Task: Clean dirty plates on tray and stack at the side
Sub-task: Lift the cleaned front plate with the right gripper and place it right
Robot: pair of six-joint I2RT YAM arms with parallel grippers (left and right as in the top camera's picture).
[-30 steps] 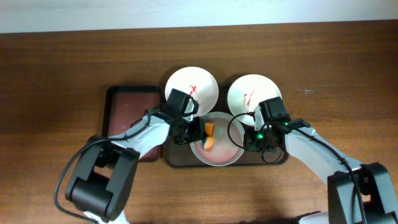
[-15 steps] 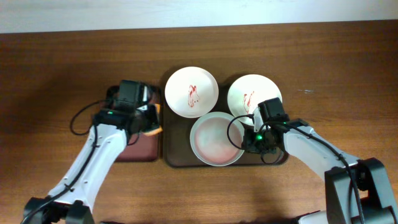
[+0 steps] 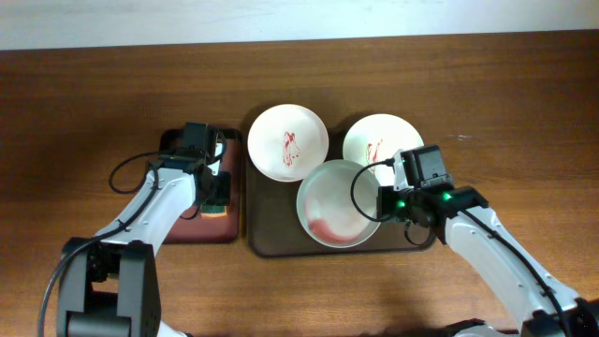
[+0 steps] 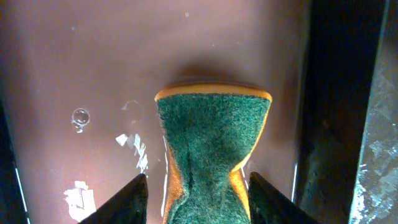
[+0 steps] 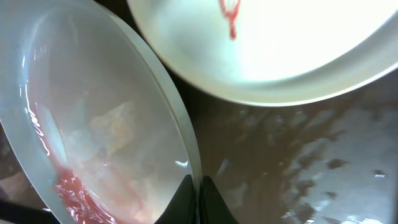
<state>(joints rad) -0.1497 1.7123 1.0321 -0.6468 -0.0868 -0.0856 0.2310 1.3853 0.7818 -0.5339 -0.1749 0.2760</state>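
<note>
On the large dark brown tray (image 3: 271,234) the pale grey-green plate (image 3: 332,201) stands tilted, pink water pooled at its low edge (image 5: 74,186). My right gripper (image 3: 384,201) is shut on its right rim, and the fingertips (image 5: 186,196) pinch that rim in the right wrist view. Two white plates with red smears (image 3: 287,140) (image 3: 374,140) lie at the tray's far side. My left gripper (image 4: 198,199) is open over the small tray. A green and orange sponge (image 4: 211,149) lies between its fingers (image 4: 127,202), apart from both.
The smaller black-rimmed reddish-brown tray (image 3: 192,230) lies left of the large one, wet with droplets, and the sponge (image 3: 218,208) rests on it. The large tray's floor (image 5: 311,162) is wet. Bare wooden table (image 3: 505,103) lies all around.
My left arm carried the sponge off the pale plate to the small tray and opened its jaws. My right gripper has tipped the pale plate up and shifted it right; pink water has run to its low edge.
</note>
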